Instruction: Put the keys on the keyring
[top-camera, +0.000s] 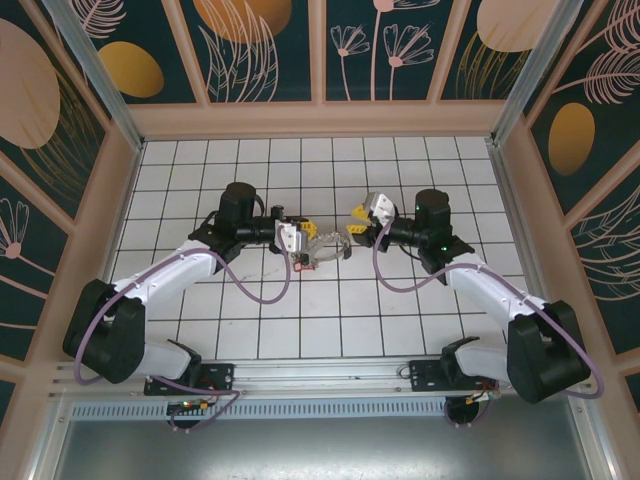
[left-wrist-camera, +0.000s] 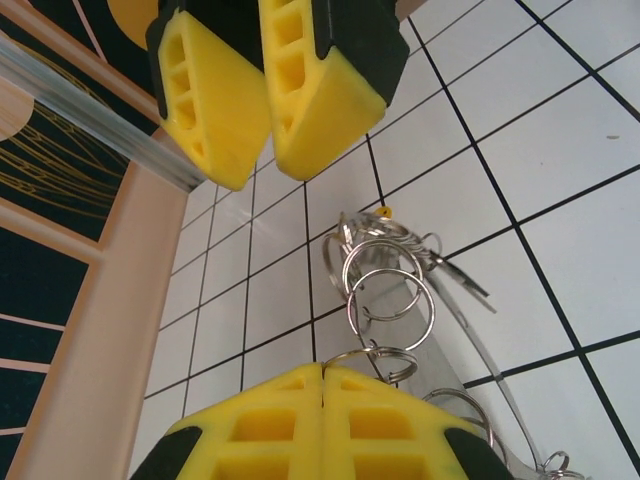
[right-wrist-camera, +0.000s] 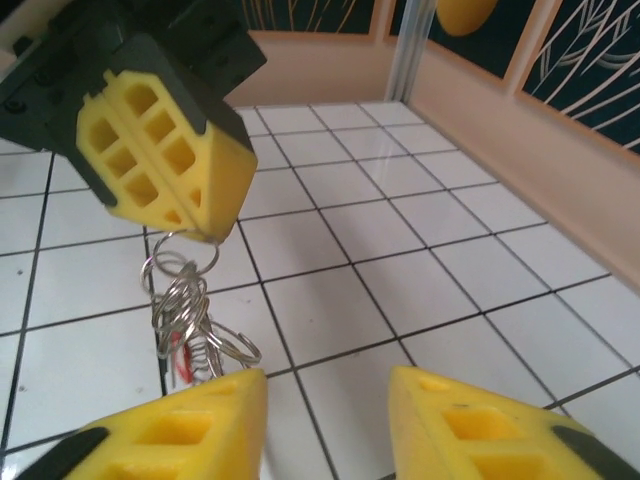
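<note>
Two arms meet tip to tip in the middle of the white tiled tabletop (top-camera: 330, 335). From above, the left gripper (top-camera: 305, 240) and the right gripper (top-camera: 350, 226) are close together. The keyring (top-camera: 326, 254) is a small tangle between them, a bit to the near side, and its parts are too tiny to tell apart there. The left wrist view shows much more. In it, the left gripper (left-wrist-camera: 322, 388) has its jaws pressed tight together on the keyring (left-wrist-camera: 388, 300). Shiny silver loops stick out from the pinch toward the right gripper (left-wrist-camera: 262, 165), whose jaws stand apart with nothing between them. A thin metal band (left-wrist-camera: 487, 365) bends away to the right and is cut off by the picture edge. A tiny yellow bit (left-wrist-camera: 385, 211) sits at the far end of the loops, and I cannot tell if it belongs to the keys. The right wrist view shows the right gripper (right-wrist-camera: 330, 400) with its jaws apart. It also shows the keyring (right-wrist-camera: 185, 300) hanging down from the left gripper (right-wrist-camera: 200, 222) over the tiles. A red bit (right-wrist-camera: 183, 365) peeks out from behind the loops, partly hidden.
</note>
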